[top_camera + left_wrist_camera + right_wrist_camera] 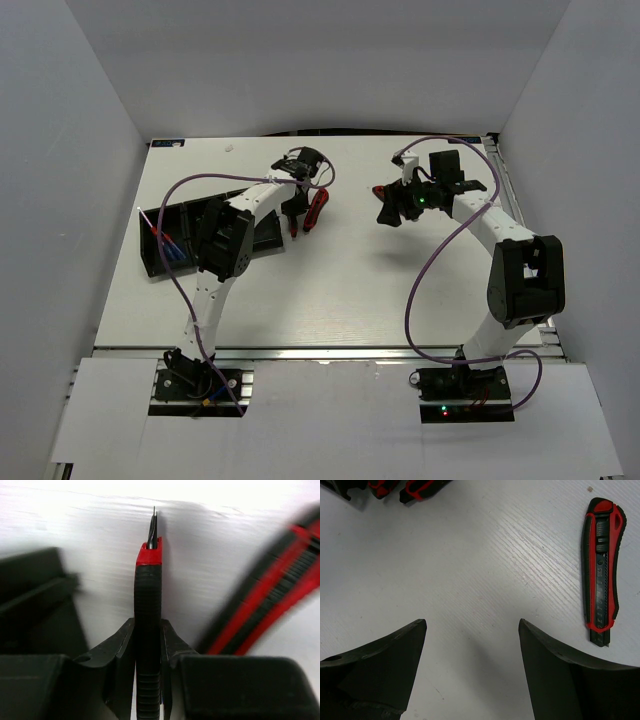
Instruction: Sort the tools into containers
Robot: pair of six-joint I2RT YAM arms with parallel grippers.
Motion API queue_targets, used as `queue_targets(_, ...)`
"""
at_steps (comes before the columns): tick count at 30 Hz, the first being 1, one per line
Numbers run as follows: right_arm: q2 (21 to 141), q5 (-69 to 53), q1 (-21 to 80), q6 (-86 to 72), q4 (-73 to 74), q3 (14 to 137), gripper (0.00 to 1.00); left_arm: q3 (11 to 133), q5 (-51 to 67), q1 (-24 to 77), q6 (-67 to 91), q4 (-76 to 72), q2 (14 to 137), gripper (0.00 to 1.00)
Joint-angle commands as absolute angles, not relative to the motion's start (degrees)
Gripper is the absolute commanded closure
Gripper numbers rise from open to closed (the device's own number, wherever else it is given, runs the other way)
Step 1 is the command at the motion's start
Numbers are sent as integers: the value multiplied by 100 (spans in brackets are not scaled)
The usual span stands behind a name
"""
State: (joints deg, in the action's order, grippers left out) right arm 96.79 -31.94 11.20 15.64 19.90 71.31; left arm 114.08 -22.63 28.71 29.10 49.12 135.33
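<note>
One cutter [148, 580] sits clamped edge-on in our left gripper [148, 630]; it looks stiff, light and rubber-ribbed, so we judge mid-handle safest. Our right gripper [472, 625] hangs open.

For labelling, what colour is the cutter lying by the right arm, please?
Red and black cutter; clearest in the right wrist view.
</note>
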Motion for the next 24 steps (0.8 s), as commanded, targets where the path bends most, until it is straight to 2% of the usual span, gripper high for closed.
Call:
queue_targets(1,9413,-3349,1072,1556,1881,7084,19,11750,-1495,3050,2997,4904,12991,100)
queue_targets(8,9369,-3419,1072,1608,1916,7075,19,12129,-1213,3050,3050,4887,12358,100)
queue_targets(12,9343,-3690,1072,1845,2039,7075,19,11744,-1257,2901,3190,4834,11673,100)
queue_targets(17,9343,-3964,1072,2083,2136,7058,18,10157,-1187,2523,3287,4185,10392,100)
queue_targets(24,9369,-4148,1081,2188,2215,7102,18,8483,-1011,1609,3560,3132,9546,100)
